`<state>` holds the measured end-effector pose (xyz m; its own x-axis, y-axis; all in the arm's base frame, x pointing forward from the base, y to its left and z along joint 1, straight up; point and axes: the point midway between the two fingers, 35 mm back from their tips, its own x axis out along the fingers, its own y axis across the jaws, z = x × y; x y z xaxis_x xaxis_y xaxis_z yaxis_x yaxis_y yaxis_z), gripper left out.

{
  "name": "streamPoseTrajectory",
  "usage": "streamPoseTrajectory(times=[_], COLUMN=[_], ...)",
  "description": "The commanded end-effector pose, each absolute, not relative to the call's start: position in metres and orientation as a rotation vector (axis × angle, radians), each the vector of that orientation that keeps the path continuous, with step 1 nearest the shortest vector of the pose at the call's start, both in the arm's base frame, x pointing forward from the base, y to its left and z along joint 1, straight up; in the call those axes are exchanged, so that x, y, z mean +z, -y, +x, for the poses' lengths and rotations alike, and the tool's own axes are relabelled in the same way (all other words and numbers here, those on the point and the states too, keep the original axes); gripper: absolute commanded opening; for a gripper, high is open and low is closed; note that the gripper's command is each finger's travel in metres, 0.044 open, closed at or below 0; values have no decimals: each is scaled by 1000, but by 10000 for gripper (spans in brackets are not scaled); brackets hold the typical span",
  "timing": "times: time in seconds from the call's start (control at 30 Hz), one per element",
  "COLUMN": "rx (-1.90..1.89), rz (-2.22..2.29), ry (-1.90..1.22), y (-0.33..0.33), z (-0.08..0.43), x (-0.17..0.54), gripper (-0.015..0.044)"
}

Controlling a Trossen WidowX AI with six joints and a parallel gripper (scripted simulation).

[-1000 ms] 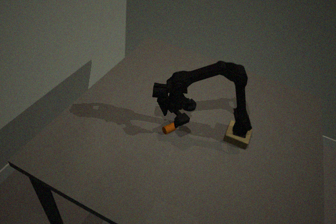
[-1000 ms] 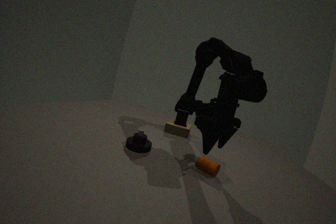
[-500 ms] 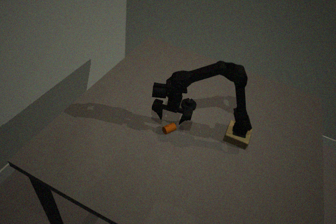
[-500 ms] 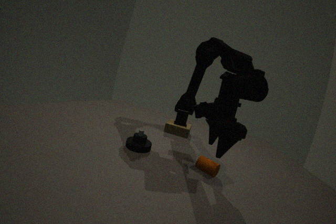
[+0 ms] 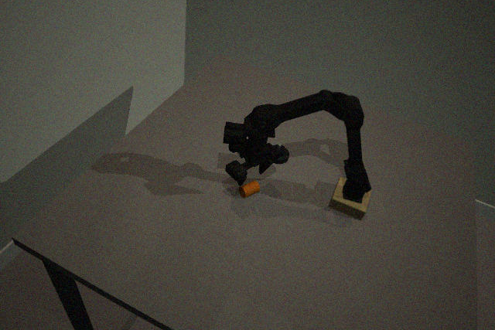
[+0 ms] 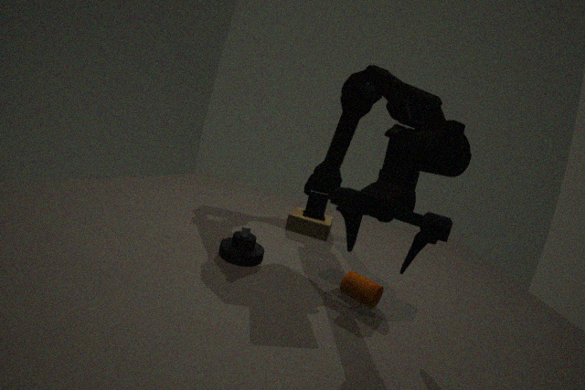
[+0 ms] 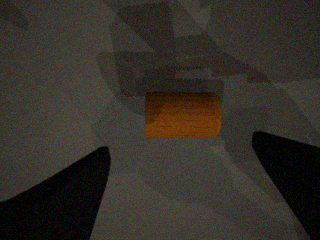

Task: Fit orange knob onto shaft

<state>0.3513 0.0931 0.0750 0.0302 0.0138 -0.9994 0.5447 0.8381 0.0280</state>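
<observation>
The orange knob [image 5: 250, 189] [image 6: 361, 289] [image 7: 183, 115] lies on its side on the table; its hole is not visible. My gripper [image 5: 251, 178] [image 6: 375, 261] [image 7: 180, 146] is open wide and empty, with its fingertips above the knob. In the wrist view the knob lies crosswise between and slightly above the two fingertips, its length running from one finger side to the other. The black round pedestal [image 6: 231, 255] stands to the left in the exterior view, with the small silver shaft [image 6: 246, 230] upright on top. The shaft's flat side cannot be made out. In the top view the pedestal [image 5: 283, 154] is partly hidden behind the gripper.
The arm's base stands on a pale wooden block [image 5: 348, 205] [image 6: 309, 225], behind the knob and pedestal in the exterior view. The table edge [image 5: 107, 295] shows at lower left in the top view. Arm shadows fall around the knob and pedestal, and the scene is dim.
</observation>
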Motion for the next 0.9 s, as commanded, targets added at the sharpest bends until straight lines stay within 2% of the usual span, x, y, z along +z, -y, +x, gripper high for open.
streamPoseTrajectory(times=[0.0,0.3,0.87], rx=[224,663,675], rz=[-209,-666,-679], ry=[-1523,-1425,-1421], y=[-97,-99,-99], z=[355,357,357], x=[80,82,76], gripper=[440,440,440])
